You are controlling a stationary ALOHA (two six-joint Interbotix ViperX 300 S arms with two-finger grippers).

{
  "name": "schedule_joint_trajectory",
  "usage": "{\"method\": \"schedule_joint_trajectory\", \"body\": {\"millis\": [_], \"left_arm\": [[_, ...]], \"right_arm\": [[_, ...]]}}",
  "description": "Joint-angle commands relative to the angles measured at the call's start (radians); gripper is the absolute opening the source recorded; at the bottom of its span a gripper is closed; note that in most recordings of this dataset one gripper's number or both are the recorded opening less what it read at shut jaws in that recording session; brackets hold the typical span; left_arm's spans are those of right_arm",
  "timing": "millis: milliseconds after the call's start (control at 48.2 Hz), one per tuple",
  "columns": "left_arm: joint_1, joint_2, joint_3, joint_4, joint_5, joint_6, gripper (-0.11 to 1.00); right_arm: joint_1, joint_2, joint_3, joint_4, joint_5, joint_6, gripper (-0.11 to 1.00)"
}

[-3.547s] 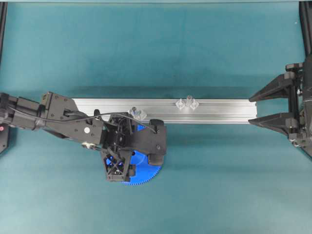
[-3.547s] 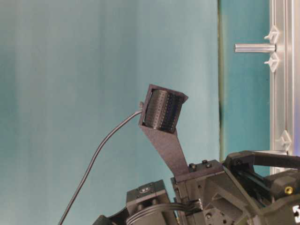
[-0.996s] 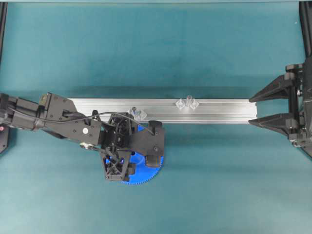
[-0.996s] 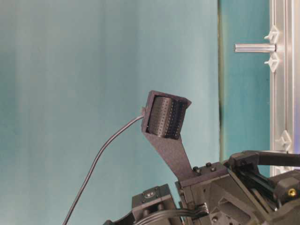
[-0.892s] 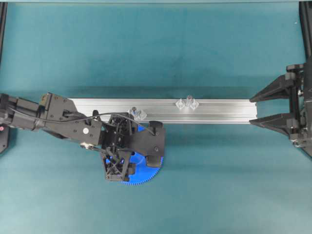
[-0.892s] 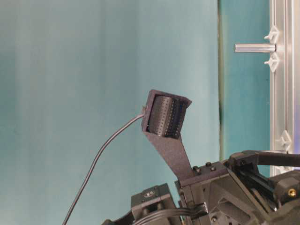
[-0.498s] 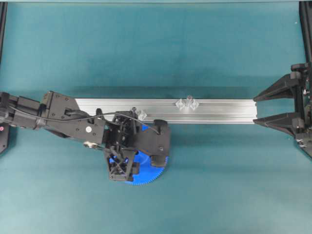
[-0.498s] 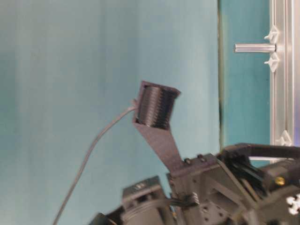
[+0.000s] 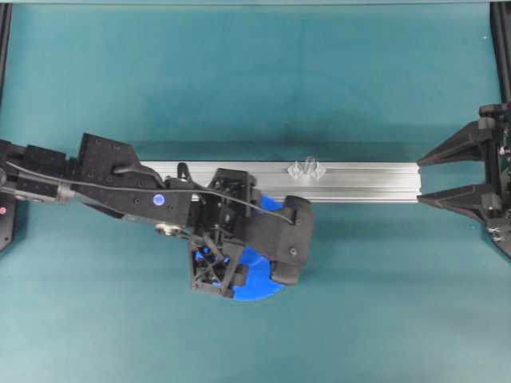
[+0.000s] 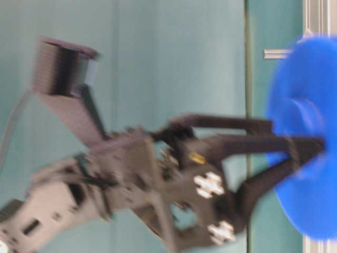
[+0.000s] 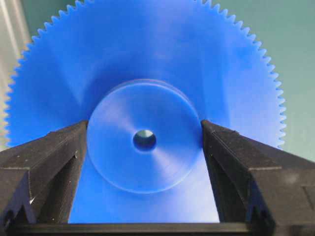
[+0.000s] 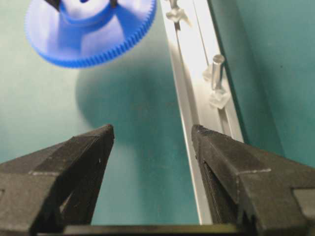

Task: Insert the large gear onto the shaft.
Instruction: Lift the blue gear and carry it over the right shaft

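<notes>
The large gear point(image 9: 257, 286) is a bright-blue toothed disc, and it hangs off the table. My left gripper point(image 9: 247, 255) is shut on the gear's raised hub point(image 11: 147, 147), one finger point(image 11: 49, 157) on each side. The table-level view shows the gear point(image 10: 305, 95) blurred and held flat. A shaft point(image 9: 308, 163), a short silvery pin on a clear star bracket, stands upright on the rail to the gear's right. In the right wrist view that shaft point(image 12: 216, 66) stands nearer, with a look-alike pin point(image 12: 173, 11) farther along. My right gripper point(image 9: 421, 181) is open at the rail's right end and holds nothing.
A long aluminium rail point(image 9: 359, 182) lies across the middle of the teal mat point(image 9: 255, 72). The left arm covers the rail's left part. Black frame posts point(image 9: 501, 40) stand at the table's side edges.
The left gripper has lifted the gear off the mat and carried it right, toward the rail. The right gripper has drawn back slightly to the right.
</notes>
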Motion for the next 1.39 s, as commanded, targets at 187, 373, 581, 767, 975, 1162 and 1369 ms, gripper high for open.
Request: {"method": "schedule_joint_trajectory", "body": {"millis": [187, 373, 581, 767, 975, 1162, 1369], "left_arm": [[0.069, -0.032, -0.106, 0.005, 0.002, 0.063, 0.77], [0.118, -0.018, -0.127, 0.005, 0.000, 0.161, 0.77], [0.141, 0.012, -0.181, 0.005, -0.003, 0.204, 0.77], [0.170, 0.064, -0.216, 0.005, -0.021, 0.229, 0.77], [0.196, 0.109, -0.256, 0.005, -0.032, 0.279, 0.77], [0.209, 0.144, -0.279, 0.005, -0.032, 0.298, 0.77], [0.216, 0.181, -0.290, 0.008, -0.075, 0.298, 0.77]], "right_arm": [[0.000, -0.003, -0.009, 0.002, -0.003, 0.011, 0.73], [0.000, -0.005, -0.005, 0.002, -0.003, 0.012, 0.73], [0.000, -0.014, -0.005, 0.003, -0.003, 0.014, 0.73], [-0.002, -0.021, -0.002, 0.003, -0.003, 0.014, 0.73], [-0.003, -0.040, 0.003, 0.003, -0.003, 0.014, 0.73], [-0.003, -0.049, 0.008, 0.003, -0.002, 0.014, 0.73], [-0.003, -0.049, 0.008, 0.003, -0.002, 0.014, 0.73]]}}
